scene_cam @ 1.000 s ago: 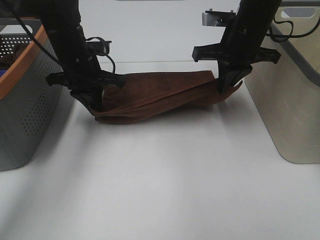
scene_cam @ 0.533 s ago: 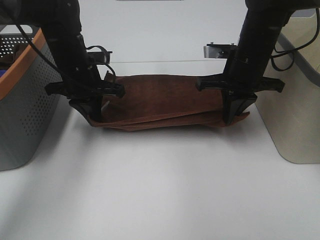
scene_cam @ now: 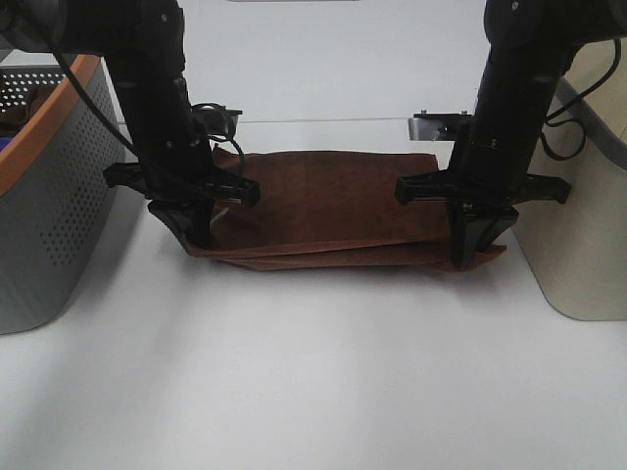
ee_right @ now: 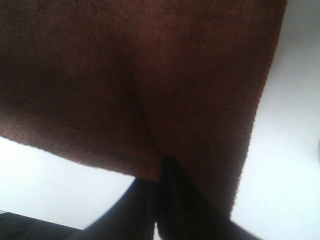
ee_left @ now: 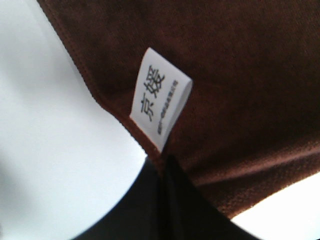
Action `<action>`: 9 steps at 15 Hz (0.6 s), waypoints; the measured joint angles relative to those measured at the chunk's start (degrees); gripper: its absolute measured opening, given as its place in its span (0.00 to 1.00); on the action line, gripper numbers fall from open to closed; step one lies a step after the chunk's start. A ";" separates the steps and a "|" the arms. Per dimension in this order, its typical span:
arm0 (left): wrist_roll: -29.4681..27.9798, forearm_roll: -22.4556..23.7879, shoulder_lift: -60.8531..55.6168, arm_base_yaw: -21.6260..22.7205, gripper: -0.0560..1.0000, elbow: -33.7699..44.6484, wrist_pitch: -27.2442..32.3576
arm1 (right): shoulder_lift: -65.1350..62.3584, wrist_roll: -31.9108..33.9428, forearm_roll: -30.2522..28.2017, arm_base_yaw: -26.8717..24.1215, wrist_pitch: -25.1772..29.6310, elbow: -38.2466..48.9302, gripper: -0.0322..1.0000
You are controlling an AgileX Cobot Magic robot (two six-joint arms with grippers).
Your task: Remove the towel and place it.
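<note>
Brown towel (scene_cam: 328, 211) pinched by both grippers, left (scene_cam: 199, 238), right (scene_cam: 472, 259); baskets (scene_cam: 59, 196) flank.

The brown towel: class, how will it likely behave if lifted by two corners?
The towel is probably floppy: it lies folded in soft layers between the left gripper and right gripper. Likely light, and its textured weave suggests it won't slip.

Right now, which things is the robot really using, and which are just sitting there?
Using:
- towel, brown, held between both arms
- left gripper, shut on one corner, by the white tag
- right gripper, shut on the other corner

Just sitting there:
- grey basket with orange rim, on the left
- beige bin on the right
- table
</note>
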 joint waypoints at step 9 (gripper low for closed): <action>0.23 1.66 0.17 0.17 0.49 7.62 1.60 | 0.00 -0.17 -0.86 -0.80 0.63 0.23 0.46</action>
